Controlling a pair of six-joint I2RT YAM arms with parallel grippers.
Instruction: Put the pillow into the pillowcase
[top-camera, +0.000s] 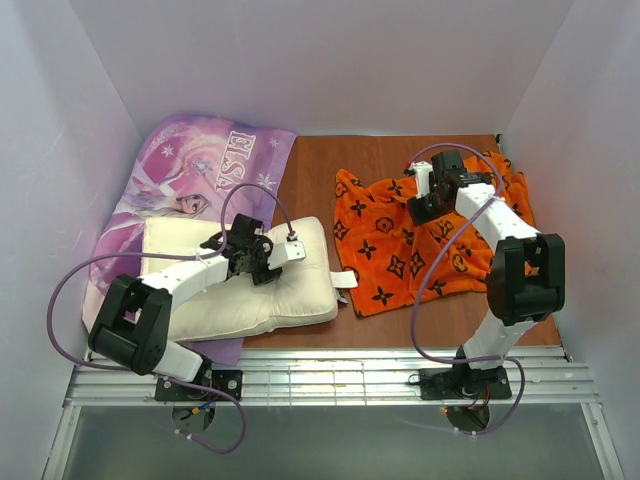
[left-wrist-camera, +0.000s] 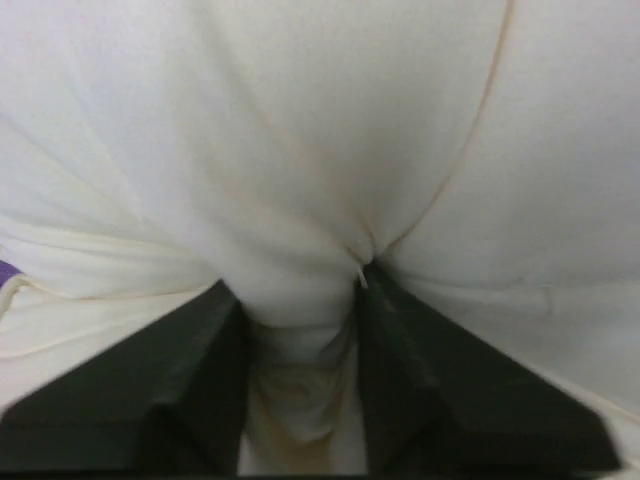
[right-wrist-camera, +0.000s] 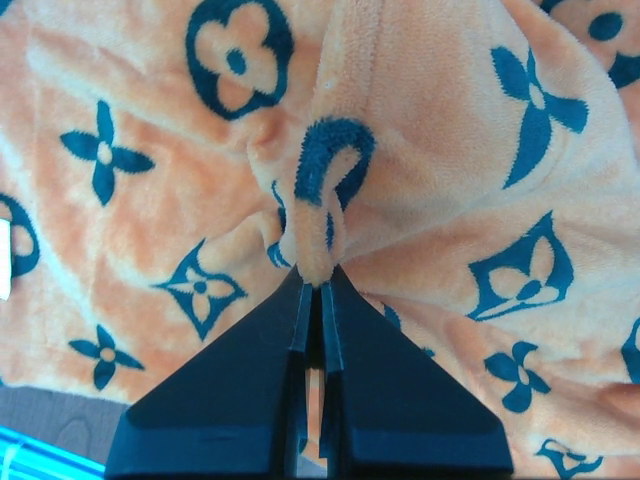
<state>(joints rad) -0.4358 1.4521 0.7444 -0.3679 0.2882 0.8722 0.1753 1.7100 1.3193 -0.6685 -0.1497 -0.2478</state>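
The cream-white pillow lies at the left front, partly on purple fabric. My left gripper presses down into its top; in the left wrist view the gripper is shut on a bunched fold of the pillow. The orange pillowcase with black motifs lies crumpled on the right. My right gripper sits on its upper part; in the right wrist view the gripper is shut on a pinched ridge of the pillowcase.
A purple "ELSA" princess-print fabric lies at the back left under the pillow. White walls close in on the left, back and right. A brown tabletop shows between the fabrics. A metal rail runs along the near edge.
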